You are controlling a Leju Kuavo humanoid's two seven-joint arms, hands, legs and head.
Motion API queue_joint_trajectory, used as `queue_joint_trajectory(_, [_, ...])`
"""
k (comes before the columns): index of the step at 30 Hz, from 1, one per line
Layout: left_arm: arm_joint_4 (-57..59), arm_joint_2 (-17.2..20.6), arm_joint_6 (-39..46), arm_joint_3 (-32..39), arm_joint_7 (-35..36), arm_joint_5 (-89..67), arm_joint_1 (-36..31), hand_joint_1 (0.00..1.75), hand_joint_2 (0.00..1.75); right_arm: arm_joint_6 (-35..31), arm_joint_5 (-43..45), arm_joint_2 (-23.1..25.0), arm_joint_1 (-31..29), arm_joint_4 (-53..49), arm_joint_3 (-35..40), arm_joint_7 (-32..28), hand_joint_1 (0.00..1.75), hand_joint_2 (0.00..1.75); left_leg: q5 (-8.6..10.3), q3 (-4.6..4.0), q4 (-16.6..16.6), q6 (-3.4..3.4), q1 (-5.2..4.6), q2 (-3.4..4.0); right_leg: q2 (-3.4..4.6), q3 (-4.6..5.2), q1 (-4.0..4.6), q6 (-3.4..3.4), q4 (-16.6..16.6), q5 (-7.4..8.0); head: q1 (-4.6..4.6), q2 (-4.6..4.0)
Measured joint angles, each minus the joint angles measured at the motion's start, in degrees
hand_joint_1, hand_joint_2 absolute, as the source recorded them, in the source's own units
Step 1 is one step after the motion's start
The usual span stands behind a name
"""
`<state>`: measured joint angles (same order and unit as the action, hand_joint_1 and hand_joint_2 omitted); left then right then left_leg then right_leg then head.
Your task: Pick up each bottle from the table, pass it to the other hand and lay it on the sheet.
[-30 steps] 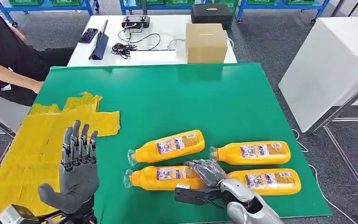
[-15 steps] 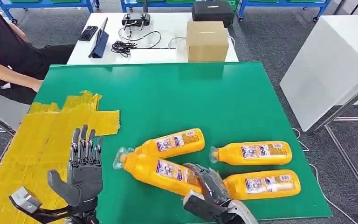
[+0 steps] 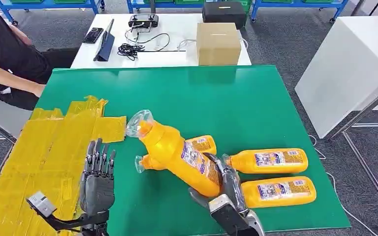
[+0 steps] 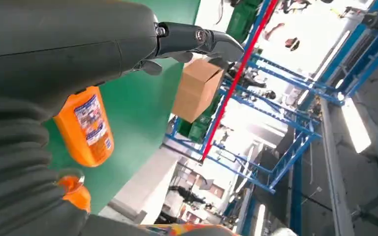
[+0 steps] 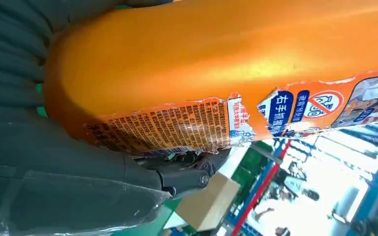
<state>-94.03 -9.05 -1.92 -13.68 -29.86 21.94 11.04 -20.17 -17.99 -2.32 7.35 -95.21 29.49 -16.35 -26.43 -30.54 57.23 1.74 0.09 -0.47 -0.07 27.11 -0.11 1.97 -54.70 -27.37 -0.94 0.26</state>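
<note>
Your right hand [image 3: 225, 189] has its fingers [image 3: 234, 182] wrapped around the base end of a bottle [image 3: 177, 152], lifted off the counter [image 3: 256, 103] and tilted, its clear cap pointing up and toward the sheet [image 3: 44, 147]. In your right wrist view the orange body [image 5: 216, 54] lies across the palm, the torn label facing the camera.

Your left hand [image 3: 97, 182] holds nothing; its fingers [image 3: 100, 155] are straight and spread, raised over the sheet's near edge, just beside the bottle but not touching it.

Three more bottles lie flat on the green counter: one [image 3: 197, 146] partly hidden behind the raised bottle, one [image 3: 266, 161] to its right, one [image 3: 278, 191] nearest you, close to your right hand.

Beyond the counter's far edge a cardboard box [image 3: 218, 43] stands on a white table [image 3: 174, 54], and a person [image 3: 5, 54] sits at the far left.
</note>
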Motion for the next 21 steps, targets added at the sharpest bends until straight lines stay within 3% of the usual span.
queue_joint_trajectory(11, [1.7, 0.6, -3.0, -2.9, 1.1, -0.6, -2.2, 0.0, 1.75, 4.0, -4.1, 2.2, -5.8, 4.2, -0.3, 3.4, 1.75, 1.75, 0.05, -0.03, 0.0, -0.04, 0.02, -0.02, -0.01, -0.01, 0.01, 0.0, 0.0, 0.0, -0.02, 0.0])
queue_joint_trajectory(21, [2.4, 1.2, -8.8, -4.0, 3.4, 1.7, -3.0, 0.0, 1.75, 7.9, -12.9, 4.0, -12.0, 11.9, 6.8, 9.4, 1.75, 1.75, 0.05, -0.09, 0.0, -0.04, 0.03, -0.06, -0.03, 0.04, 0.02, 0.0, 0.0, 0.0, 0.0, 0.0])
